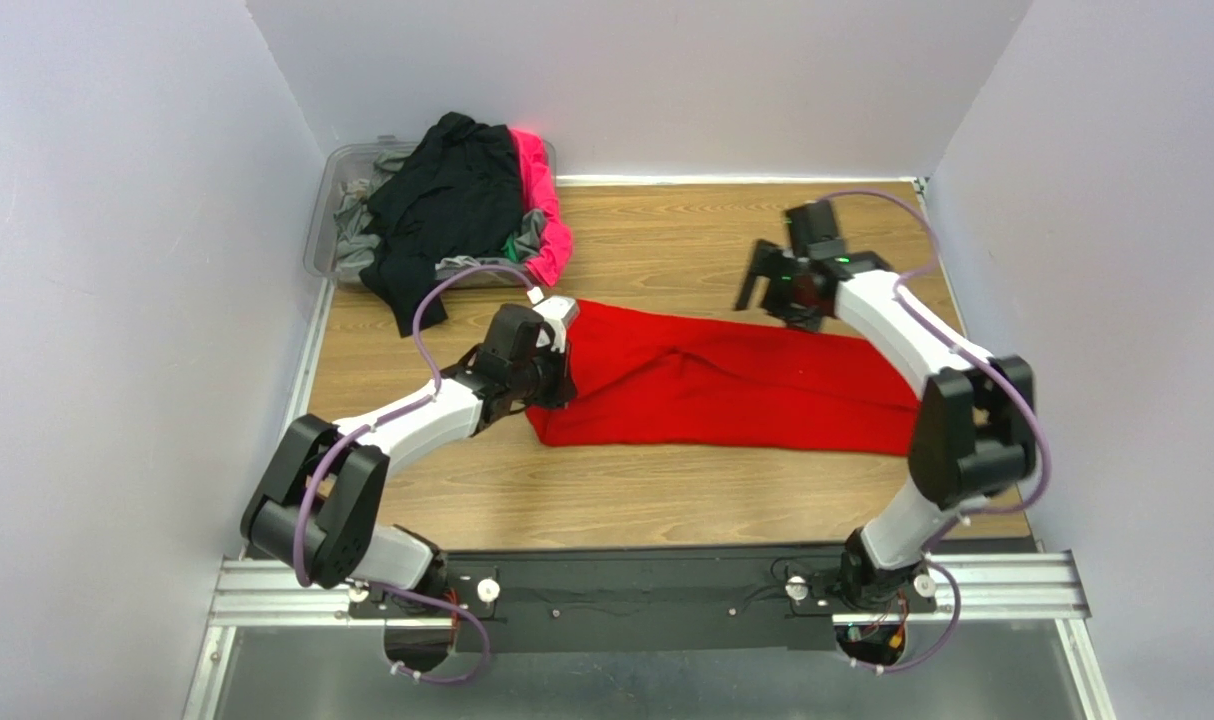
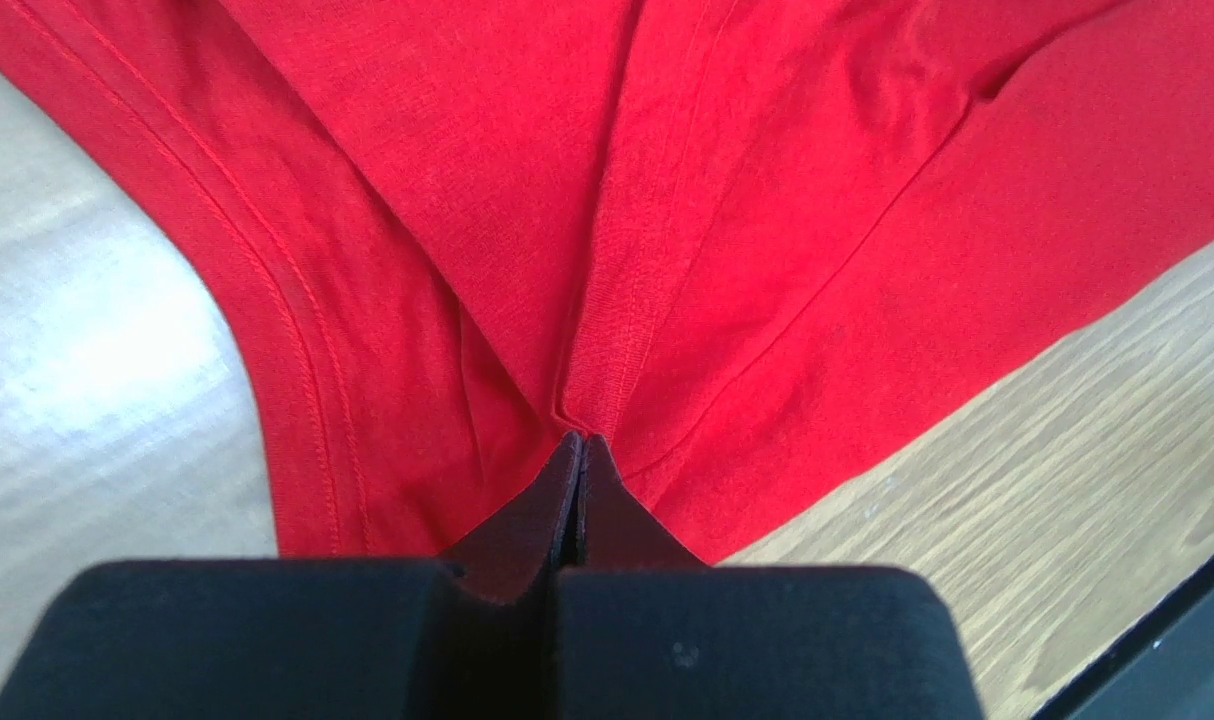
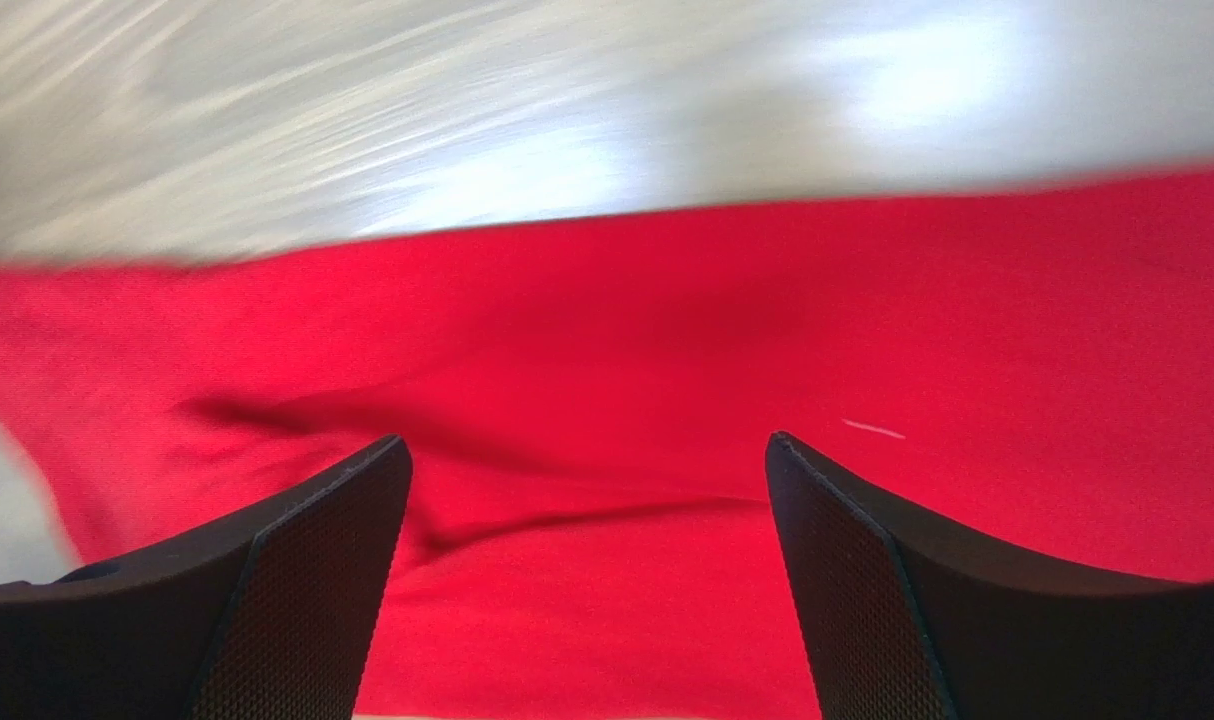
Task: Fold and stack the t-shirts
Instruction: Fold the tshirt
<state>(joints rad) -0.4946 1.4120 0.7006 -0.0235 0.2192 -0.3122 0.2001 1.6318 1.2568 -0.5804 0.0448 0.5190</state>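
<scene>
Red cloth t-shirt [image 1: 718,387], plain and unmarked, lies on the pale wood-grain desk [image 1: 673,503] as a long, roughly folded band. It runs from 9 o'clock to 3 o'clock across the middle of the surface. Its stitched hems and a creased seam show in the left wrist view, with bare wood on either side.

The left fingers [image 2: 576,477] are clenched on a pinch of the red cloth at the band's 9 o'clock end. The right fingers [image 1: 791,282] are released, spread wide with nothing between them, and hang near the band's 1 o'clock edge. The right wrist view is blurred but shows red cloth beneath them and glossy desk beyond.

At the desk's 11 o'clock corner sits a clear plastic bin [image 1: 332,188] heaped with other shirts. A black one [image 1: 448,188] lies on top and spills over the rim onto the wood. A hot pink one [image 1: 544,210] is at its 3 o'clock side, and grey cloth [image 1: 361,240] at 8 o'clock.

Plain pale lilac-white walls [image 1: 117,225] close the desk on three sides, and light glares off the wood. At 6 o'clock a black base plate [image 1: 643,578] on a silver metal rail [image 1: 268,593] carries both arms.
</scene>
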